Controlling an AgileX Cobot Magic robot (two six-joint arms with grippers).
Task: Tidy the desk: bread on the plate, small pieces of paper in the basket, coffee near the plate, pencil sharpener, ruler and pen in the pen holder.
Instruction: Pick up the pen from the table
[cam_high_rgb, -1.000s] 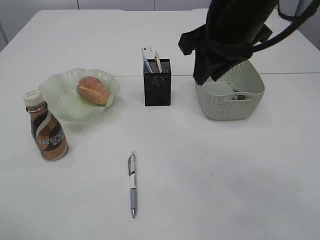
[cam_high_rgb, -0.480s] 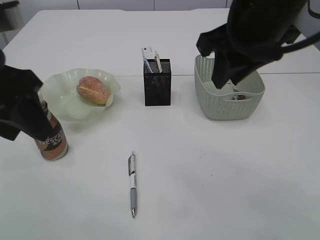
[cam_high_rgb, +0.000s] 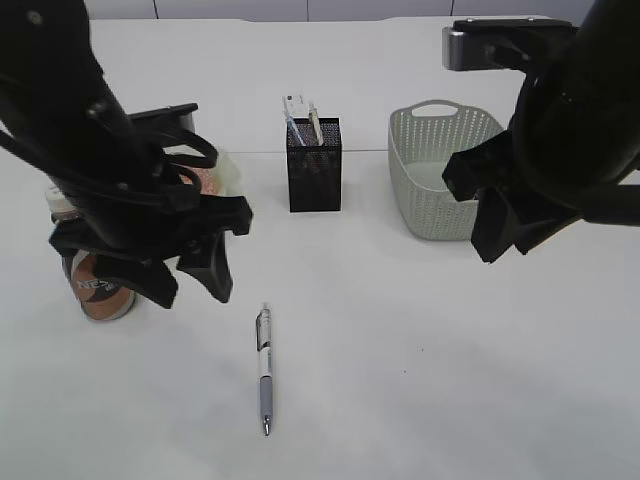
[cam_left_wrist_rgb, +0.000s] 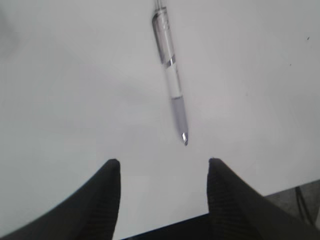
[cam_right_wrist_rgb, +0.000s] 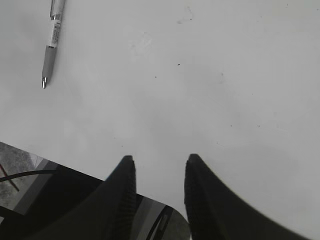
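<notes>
A white and grey pen lies on the desk near the front, its tip toward the front edge. My left gripper hangs open and empty just left of it; the left wrist view has the pen ahead of the gripper. My right gripper is open and empty in front of the basket; its wrist view shows the gripper and the pen far left. The pen holder holds a clear ruler. The left arm mostly hides the coffee, plate and bread. Pencil sharpener and paper are out of view.
The desk's front edge shows at the bottom of both wrist views, with dark floor below it. The left arm stands over the desk's left side, and the right arm over the basket's right end.
Both arms have swung forward and down. The left arm came in from the left over the plate and coffee. The right gripper left the basket for the desk in front of it.
</notes>
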